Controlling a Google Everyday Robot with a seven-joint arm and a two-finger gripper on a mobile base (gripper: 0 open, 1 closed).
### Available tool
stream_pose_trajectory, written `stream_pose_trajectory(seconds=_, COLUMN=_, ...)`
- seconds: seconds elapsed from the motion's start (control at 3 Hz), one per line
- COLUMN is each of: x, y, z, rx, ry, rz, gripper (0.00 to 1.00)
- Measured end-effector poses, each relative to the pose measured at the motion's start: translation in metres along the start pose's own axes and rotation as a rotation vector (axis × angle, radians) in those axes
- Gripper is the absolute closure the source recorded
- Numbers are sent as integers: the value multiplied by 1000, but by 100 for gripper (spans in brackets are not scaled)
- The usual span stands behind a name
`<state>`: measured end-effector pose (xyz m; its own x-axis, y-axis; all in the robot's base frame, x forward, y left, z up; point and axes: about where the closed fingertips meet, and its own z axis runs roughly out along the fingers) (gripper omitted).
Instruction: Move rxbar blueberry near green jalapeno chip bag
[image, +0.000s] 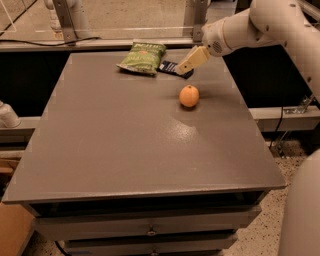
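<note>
The green jalapeno chip bag (143, 57) lies at the far edge of the grey table (125, 150), left of centre. The rxbar blueberry (168, 66), a small dark navy bar, lies flat on the table right beside the bag's right edge. My gripper (189, 64) reaches in from the right on the white arm (250, 25) and sits just over the bar's right end, hiding part of the bar. I cannot tell whether it touches the bar.
A round orange fruit (189, 96) sits on the table in front of the gripper, towards the right. A metal rail and posts (65, 22) run behind the table's far edge. The table's right edge is close to the arm.
</note>
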<state>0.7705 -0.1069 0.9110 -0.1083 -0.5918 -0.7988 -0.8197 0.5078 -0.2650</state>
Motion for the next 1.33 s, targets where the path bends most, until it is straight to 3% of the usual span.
stream_pose_trajectory(seconds=0.33, x=-14, y=15, z=-29, rx=6, ry=-55, rz=15, gripper=0)
stream_pose_trajectory(seconds=1.0, x=-17, y=80, z=-84, rx=-37, ry=-110, rz=54, gripper=0)
stream_pose_trajectory(seconds=1.33, x=-17, y=80, z=-84, rx=-38, ry=-111, rz=52, gripper=0)
